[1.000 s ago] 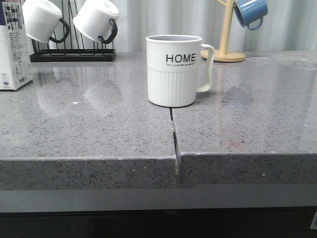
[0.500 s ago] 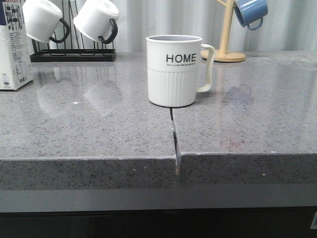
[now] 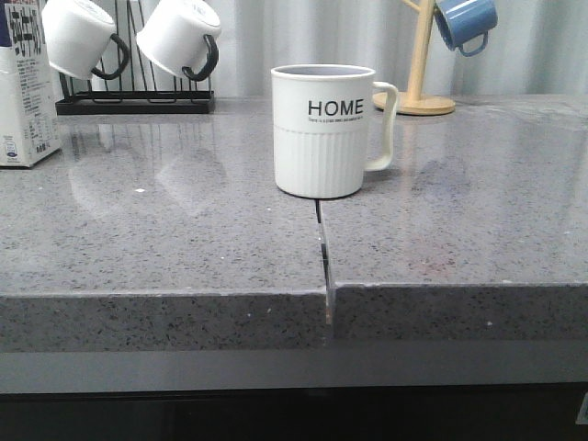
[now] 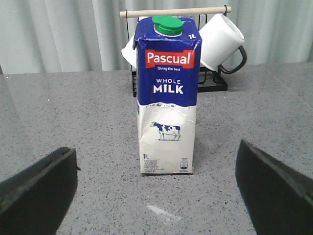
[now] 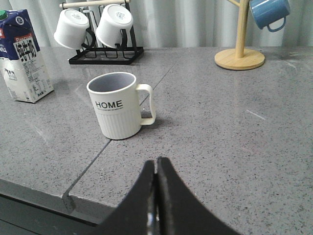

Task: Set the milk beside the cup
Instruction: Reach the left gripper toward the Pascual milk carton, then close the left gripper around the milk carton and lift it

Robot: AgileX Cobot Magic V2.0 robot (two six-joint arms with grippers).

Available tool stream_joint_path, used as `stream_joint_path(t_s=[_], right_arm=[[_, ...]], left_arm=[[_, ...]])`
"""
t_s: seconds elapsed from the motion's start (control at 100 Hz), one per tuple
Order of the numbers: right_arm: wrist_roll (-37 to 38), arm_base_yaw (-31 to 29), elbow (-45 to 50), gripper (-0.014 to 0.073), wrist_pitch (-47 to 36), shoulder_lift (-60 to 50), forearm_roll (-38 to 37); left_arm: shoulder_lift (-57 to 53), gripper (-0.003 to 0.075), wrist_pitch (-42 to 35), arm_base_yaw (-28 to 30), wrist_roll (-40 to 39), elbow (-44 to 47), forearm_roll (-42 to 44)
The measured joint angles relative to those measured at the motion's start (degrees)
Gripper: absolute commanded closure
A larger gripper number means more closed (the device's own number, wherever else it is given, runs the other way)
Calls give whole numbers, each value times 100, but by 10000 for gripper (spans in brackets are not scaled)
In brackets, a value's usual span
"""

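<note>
Standing upright at far left of the grey countertop (image 3: 184,239): milk (image 4: 167,93), long axis vertical, cow panel facing the left gripper (image 4: 156,186), whose fingers (image 4: 36,188) are spread wide apart, clear of the carton. Sitting mid-counter, well apart from the carton: cup (image 3: 323,129), upright, mouth up, interior showing empty, handle pointing right. Hovering near the front edge: right gripper (image 5: 156,169), fingers pressed together, gripping nothing.

Blue mug (image 3: 465,23) on wood stand (image 3: 421,64), rear right.
</note>
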Motion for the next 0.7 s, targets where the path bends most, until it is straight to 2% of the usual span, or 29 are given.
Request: stream_joint_path(t_s=[0.37, 0.7], right_arm=[[0, 0, 0, 664, 0, 0, 0], [0, 0, 0, 664, 0, 0, 0]], left_arm=[[1643, 124, -49, -159, 0, -1320, -30], [2992, 124, -49, -206, 0, -2062, -30]])
